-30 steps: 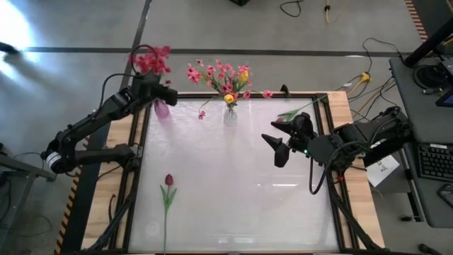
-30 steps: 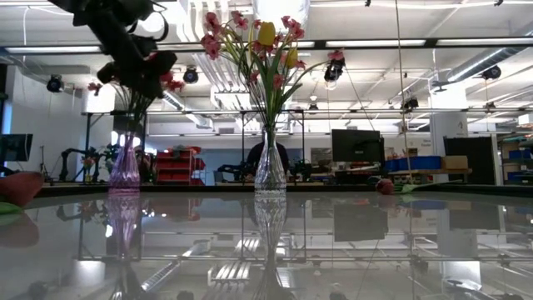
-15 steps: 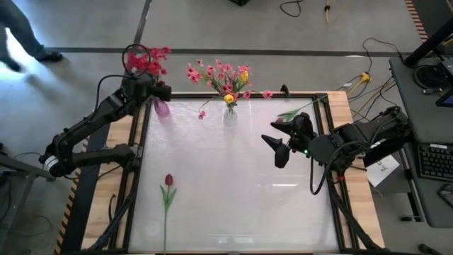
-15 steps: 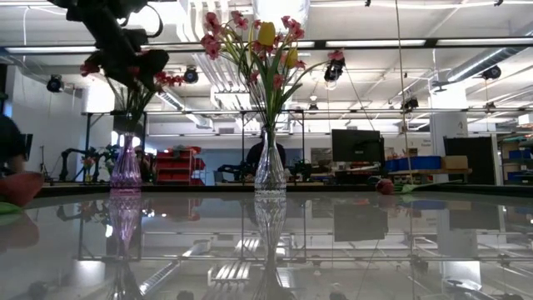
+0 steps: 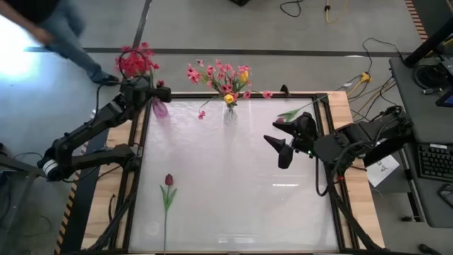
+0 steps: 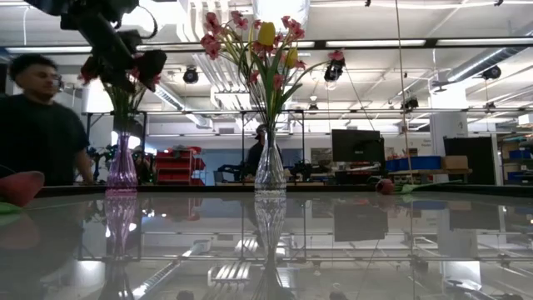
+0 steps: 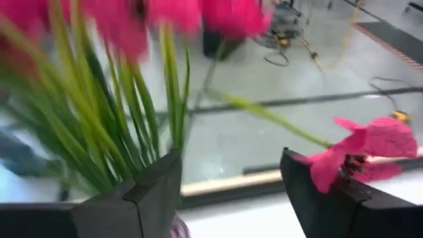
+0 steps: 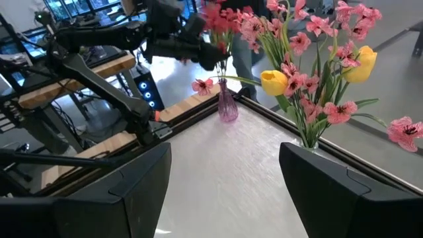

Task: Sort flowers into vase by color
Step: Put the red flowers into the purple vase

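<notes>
Table [image 5: 233, 184]: pale glossy top in a dark frame; mirrors the vases and ceiling lights in the low view.

Dark-red bud [image 5: 168, 180]: single, on a leafy green stem, flat on the near left of the table; stem's lower end cut off at the frame edge.

Right gripper [image 5: 280, 145]: over the table's right half, fingers apart, holding nothing.

Stem [image 5: 301, 108]: lying by the far right rail; its flower partly hidden behind the right gripper.

Clear vase [image 5: 230, 115]: far centre, upright, holding pink sprays [image 5: 219, 74] and yellow buds [image 5: 243, 74].

Purple vase [image 5: 160, 108]: far left corner, upright, holding red blossoms [image 5: 134, 61]; stems blurred in the left wrist view.

Left gripper [image 5: 139, 88]: at those stems just above the vase mouth, fingers spread, stems beside the left one; contact indistinct.

Room: grey floor, cables, person [image 6: 37, 125] passing beyond the far left.
</notes>
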Controlling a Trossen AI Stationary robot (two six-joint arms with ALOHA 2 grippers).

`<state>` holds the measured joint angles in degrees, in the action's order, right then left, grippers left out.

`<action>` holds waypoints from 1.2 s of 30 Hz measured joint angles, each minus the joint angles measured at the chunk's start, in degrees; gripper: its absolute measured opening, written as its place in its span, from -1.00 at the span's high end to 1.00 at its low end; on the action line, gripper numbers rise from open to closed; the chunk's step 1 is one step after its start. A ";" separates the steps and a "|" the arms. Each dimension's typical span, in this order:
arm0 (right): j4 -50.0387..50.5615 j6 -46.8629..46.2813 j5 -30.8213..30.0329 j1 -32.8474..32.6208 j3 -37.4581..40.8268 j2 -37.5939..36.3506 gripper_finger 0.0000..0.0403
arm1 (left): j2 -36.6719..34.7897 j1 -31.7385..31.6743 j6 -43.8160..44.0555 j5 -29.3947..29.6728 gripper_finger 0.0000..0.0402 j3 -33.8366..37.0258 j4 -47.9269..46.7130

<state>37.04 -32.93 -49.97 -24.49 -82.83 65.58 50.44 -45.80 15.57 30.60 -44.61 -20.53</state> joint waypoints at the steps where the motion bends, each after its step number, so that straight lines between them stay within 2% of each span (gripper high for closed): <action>1: 0.02 0.00 -0.01 0.00 0.00 0.00 -0.36 | 0.24 0.00 1.40 -1.09 -0.22 0.82 0.00; 6: 0.00 -0.04 0.01 0.00 0.00 0.00 -0.36 | 2.58 -0.03 4.31 -1.51 -0.32 2.05 -1.60; 10: 0.00 -2.10 3.09 0.02 0.00 -0.42 -0.36 | 3.15 -0.05 1.88 -1.11 -0.38 -4.27 -7.07; 12: -0.01 -2.35 4.65 0.02 0.00 -0.46 -0.36 | 3.72 -0.13 -1.05 1.14 -0.42 -6.24 -9.98; 16: 0.04 -1.95 5.46 -0.04 0.00 -0.33 -0.36 | 2.24 0.07 -7.46 3.13 -0.51 -6.31 -2.15; 18: 0.06 -1.78 5.50 -0.42 0.00 -0.33 -0.36 | 1.64 0.07 -8.51 3.40 -0.54 -6.07 -2.04; 20: 0.04 -1.15 5.54 -0.52 0.00 -0.33 -0.36 | 0.74 0.29 -12.28 3.15 -0.53 -5.69 -1.93; 24: 0.07 -0.56 5.67 -0.76 0.00 -0.33 -0.36 | -2.54 2.11 -20.77 2.61 -0.47 -4.31 8.02; 26: 0.03 -0.59 6.03 -0.76 0.00 -0.33 -0.36 | -3.45 2.03 -22.11 1.08 -0.44 -3.73 8.71; 31: 0.02 -0.87 6.50 -0.76 0.00 -0.33 -0.36 | -4.40 2.12 -21.13 -1.65 -0.41 -0.93 9.37; 36: 0.00 -1.48 6.50 -0.76 0.00 -0.33 -0.36 | -4.44 2.12 -14.88 -2.24 -0.41 4.52 8.94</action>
<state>37.04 -34.40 -43.46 -25.26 -82.83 65.25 46.00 -43.68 0.68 28.37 -40.09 -11.60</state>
